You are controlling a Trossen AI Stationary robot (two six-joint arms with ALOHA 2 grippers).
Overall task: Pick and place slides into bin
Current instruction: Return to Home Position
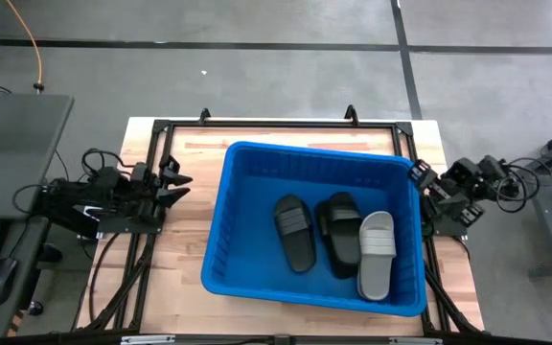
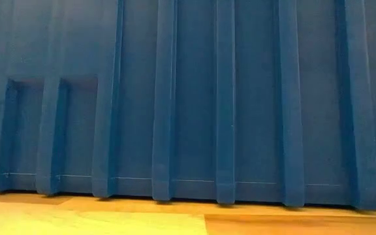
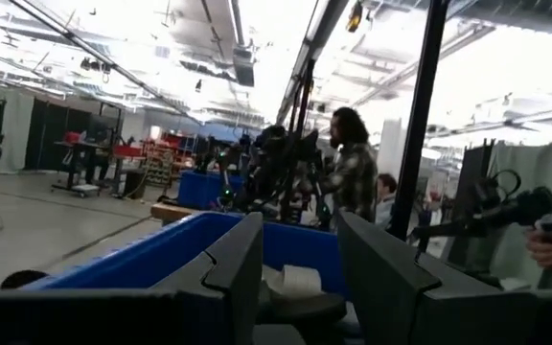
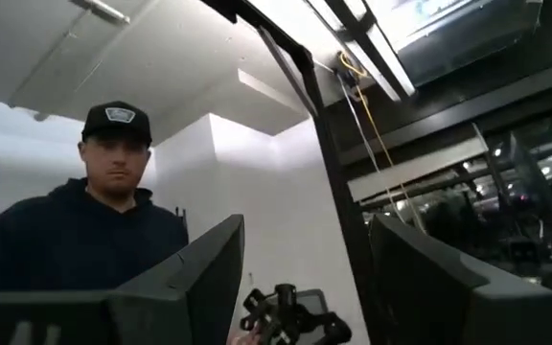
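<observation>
The blue bin (image 1: 247,192) stands on the wooden table; its ribbed wall fills the low view (image 2: 188,98). Three slides lie flat on its floor, side by side: a black one (image 1: 295,233), a second black one (image 1: 340,233) and a light grey one (image 1: 376,254). My left gripper (image 1: 178,186) is open and empty at the table's left edge, pointing toward the bin; the bin's rim shows in its wrist view (image 3: 161,251). My right gripper (image 1: 418,180) is open and empty by the bin's right rim, at the table's right edge.
A black frame (image 1: 257,125) runs round the table's edges. A dark desk (image 1: 8,144) with a keyboard and mouse stands left of the table. A person (image 4: 94,230) shows beyond the table in the right wrist view, other people (image 3: 353,172) in the left one.
</observation>
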